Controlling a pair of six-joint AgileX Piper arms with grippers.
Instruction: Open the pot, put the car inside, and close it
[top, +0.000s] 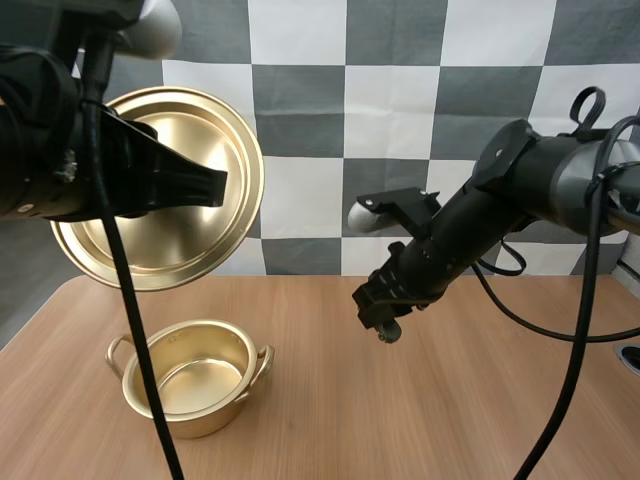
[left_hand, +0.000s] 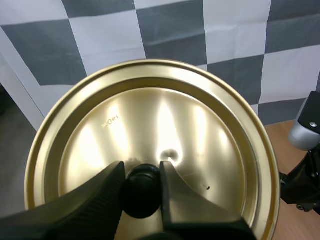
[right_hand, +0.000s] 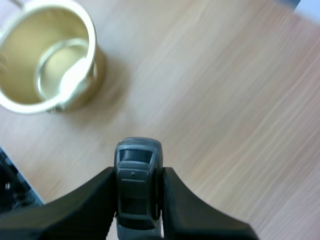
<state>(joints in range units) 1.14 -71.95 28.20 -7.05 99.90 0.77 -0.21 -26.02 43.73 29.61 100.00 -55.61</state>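
**Desk:** Start with what is closest to you.

**Me:** My left gripper (left_hand: 141, 172). Its two fingers are pinched on the black knob (left_hand: 141, 195) of the gold lid (left_hand: 165, 120). From the high view I see the lid (top: 175, 245) held up in the air, tipped on edge, with the left gripper (top: 212, 186) reaching across its face.

**Desk:** And below that?

**Me:** The pot (top: 195, 400) stands open on the wooden table (top: 430, 420), toward my left side. It is upright, with a handle on each side. I can see its bare gold bottom and nothing lying in it. The lid hangs well above it, not touching.

**Desk:** Where is the car?

**Me:** Farther out, in my right gripper (right_hand: 138, 175). The fingers are closed narrowly on the flanks of the small grey car (right_hand: 138, 155), which points away from the wrist. It is in the air over bare table (right_hand: 240, 100), with the pot (right_hand: 25, 45) off to one side of it and not underneath. In the high view the right gripper (top: 385, 325) points down, to the right of the pot and clear of it.
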